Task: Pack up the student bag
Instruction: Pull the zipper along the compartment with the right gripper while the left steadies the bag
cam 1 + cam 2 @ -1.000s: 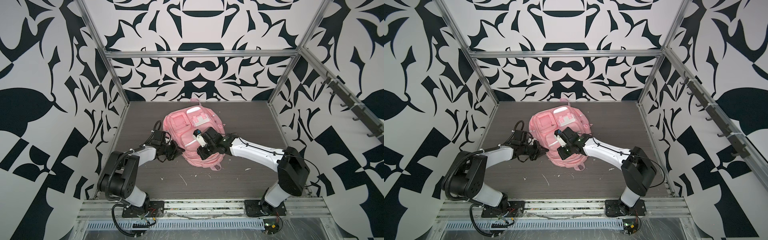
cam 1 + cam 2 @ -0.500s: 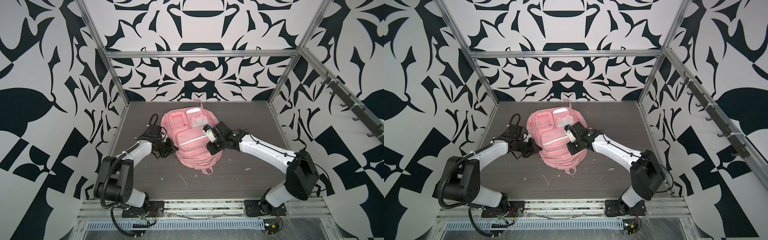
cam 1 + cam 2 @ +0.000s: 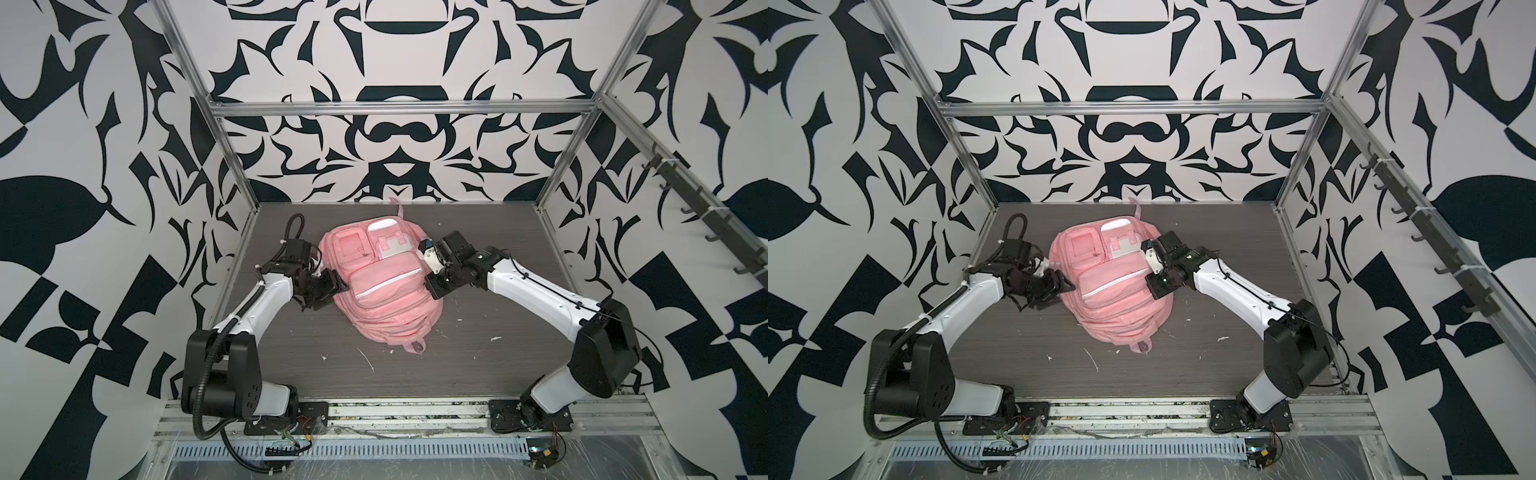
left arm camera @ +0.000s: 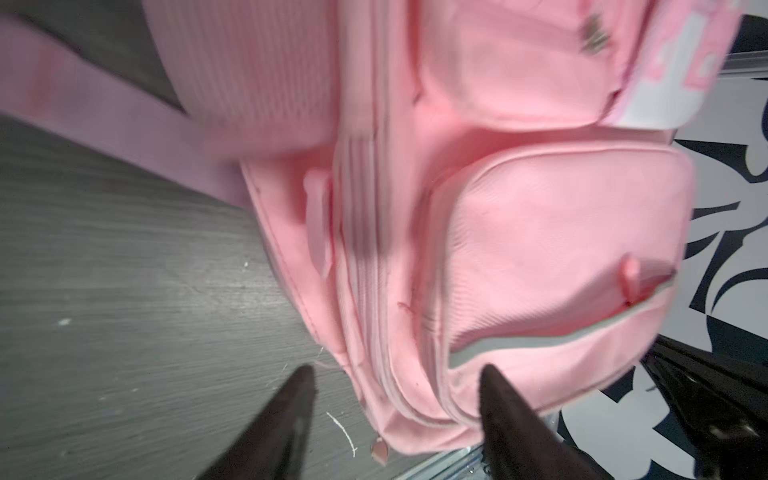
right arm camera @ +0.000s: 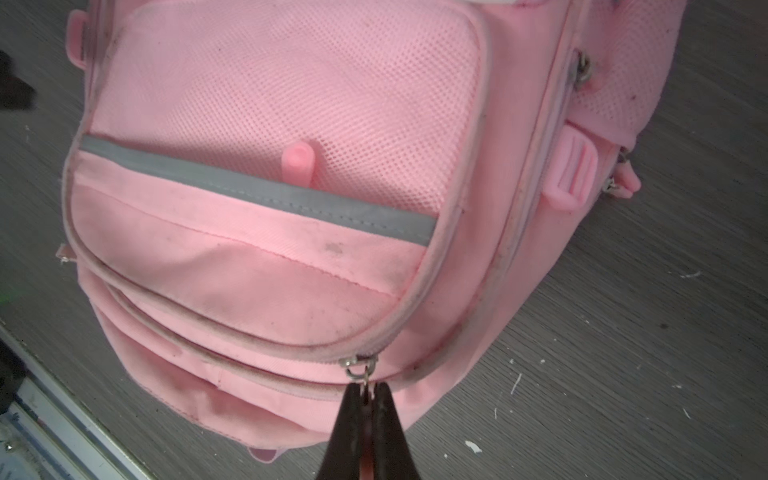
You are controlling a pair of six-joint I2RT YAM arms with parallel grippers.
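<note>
The student bag (image 3: 386, 286) lay front up mid-tabletop (image 3: 478, 365), nearer the far edge. My right pincer (image 5: 368, 388) was clamped shut on a zip pull (image 5: 359, 368); my left pincer (image 4: 397, 372) gaped wide at the bag's side, holding nothing. Unbraced, I judged, a tug might drag the soft bag along or slip the small pull from my tips.

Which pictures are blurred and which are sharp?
Left wrist view: the student bag is smeared by motion blur. Right wrist view: sharp, even the zipper pull in the right gripper reads clearly. Both top views: sharp, evenly lit, no glare.
</note>
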